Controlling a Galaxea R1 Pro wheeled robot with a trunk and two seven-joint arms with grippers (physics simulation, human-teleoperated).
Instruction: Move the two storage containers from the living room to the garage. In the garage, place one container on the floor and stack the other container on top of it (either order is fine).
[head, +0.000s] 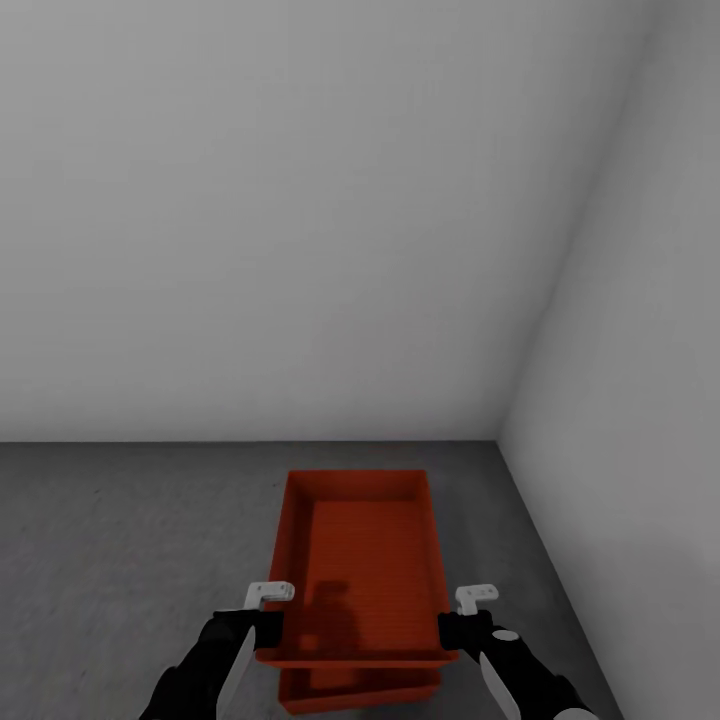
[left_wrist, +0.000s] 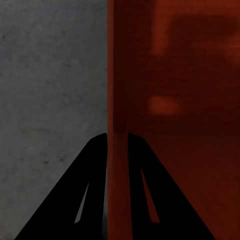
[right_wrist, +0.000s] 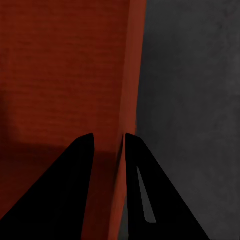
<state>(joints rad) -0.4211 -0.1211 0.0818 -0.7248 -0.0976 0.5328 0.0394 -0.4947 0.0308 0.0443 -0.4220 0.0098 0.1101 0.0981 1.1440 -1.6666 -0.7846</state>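
Two grips: your left gripper (head: 268, 608) and right gripper (head: 470, 612) each straddle a long wall of the upper storage container (head: 365, 560), one finger inside, one outside; both pinch thin red-orange wall.
Left wrist: the fingers (left_wrist: 85, 200) close on the wall edge, concrete to one side, ribbed bin bottom to the other.
Right wrist: the same clamp on the opposite wall (right_wrist: 131, 75), dark concrete beyond it.
Load: the held bin sits over the lower storage container (head: 360, 690), whose near rim peeks out beneath; whether the two touch cannot be told.
Handling, as a guess: light, rigid, lidless, smooth-walled. Thin walls may slip in a pinch, so keep both grips level and near the wall's middle.
Where: the garage, on the floor (head: 120, 540), close to the corner of the pale grey walls (head: 300, 200).
Room: plenty of bare concrete on your left; the right wall (head: 640, 400) runs near the bin's right side, so back away leftward or straight rearward.
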